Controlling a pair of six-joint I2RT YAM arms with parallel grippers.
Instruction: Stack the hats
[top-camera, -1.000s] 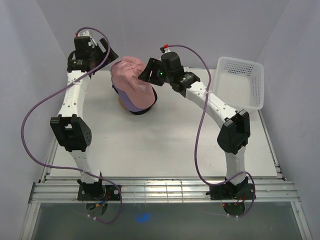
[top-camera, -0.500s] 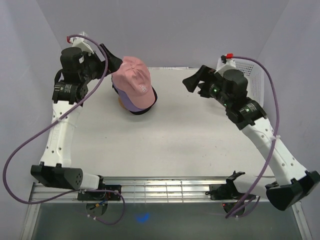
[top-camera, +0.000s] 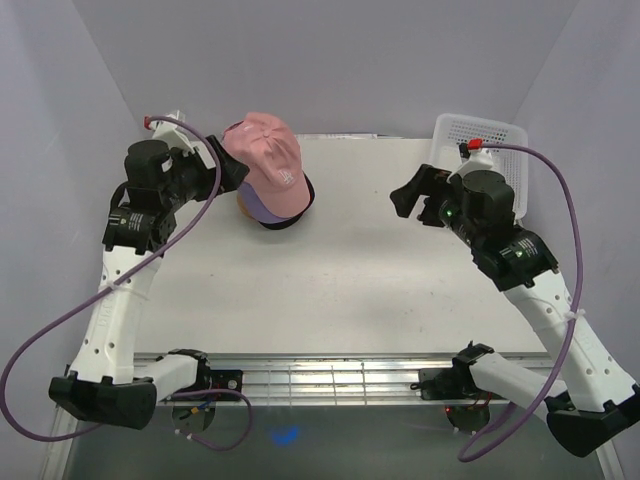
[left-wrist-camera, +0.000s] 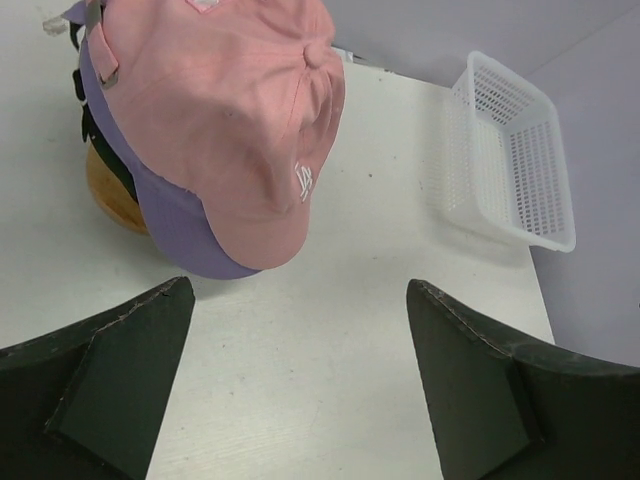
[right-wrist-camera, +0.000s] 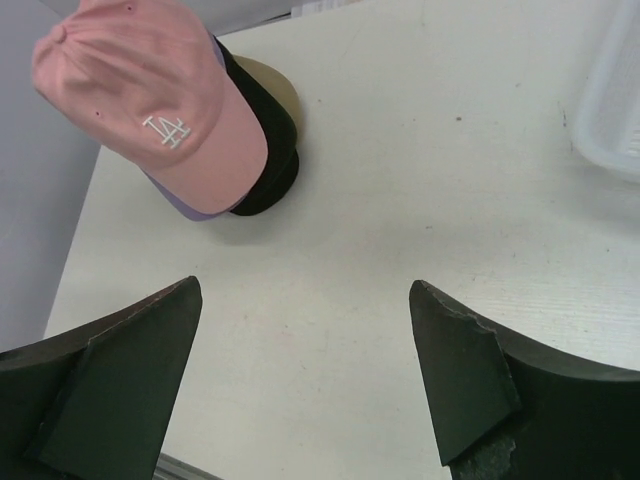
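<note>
Two pairs of fingers are spread wide with nothing between them. The left gripper (left-wrist-camera: 300, 290) looks down on the pile from close by, and the right gripper (right-wrist-camera: 305, 288) hovers over bare table (top-camera: 330, 280) at the right of the top view, well apart from the pile.

Beyond the left fingers (left-wrist-camera: 110, 370), the pink cap (left-wrist-camera: 230, 110) sits on top in the upper left of the frame. A lavender cap (left-wrist-camera: 180, 225) shows beneath it, and a black cap (right-wrist-camera: 265, 150) below that. All of them rest on a tan cap. We see no loose cap anywhere, so we judge the stacking close to done. A white basket (top-camera: 478, 122) stands at the upper right, well clear of the pile.

We see the main risk on the left side. In the top view that gripper sits just beside the pile, and its purple cable (top-camera: 200, 150) loops near the pink crown. A careless swing could catch the soft fabric and drag the top cap off. The brims also hang out past the tan cap on one side, so a nudge there might tip the pile over.
</note>
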